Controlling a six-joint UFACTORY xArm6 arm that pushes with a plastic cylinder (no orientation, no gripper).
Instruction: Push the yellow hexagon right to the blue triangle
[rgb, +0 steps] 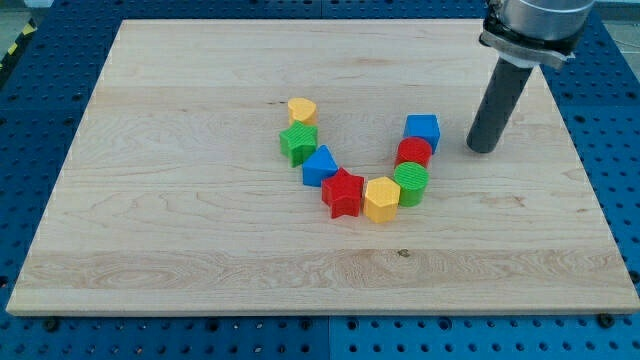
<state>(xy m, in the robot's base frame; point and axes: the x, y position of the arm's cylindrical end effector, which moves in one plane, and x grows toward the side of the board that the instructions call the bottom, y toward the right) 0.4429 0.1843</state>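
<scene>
The yellow hexagon (381, 198) is seen near the middle of the wooden board (200, 250), at the bottom of a U shape made of blocks. It is touched on its left by the red star (343, 192) and on its right by the green round block (410, 184). The blue triangle (320, 165) is found just to the left of the red star and a little farther back, so the star is placed between it and the yellow hexagon.

The left arm of the U is built farther back from the blue triangle. The green star-like block (298, 142) is set there, touching the triangle, and the yellow heart-like block (302, 110) is set behind that one.

The right arm of the U is built behind the green round block. A red block (414, 152) is seen there; its shape is round. The blue cube (422, 130) is placed behind it.

My tip (483, 148) is held down on the board to the right of the blue cube, near it but apart from it. No block is touched by it. The yellow hexagon is well apart from it, to the left and nearer. The rod has no parts that open or close.

The board is laid on a blue table with holes (620, 120).
</scene>
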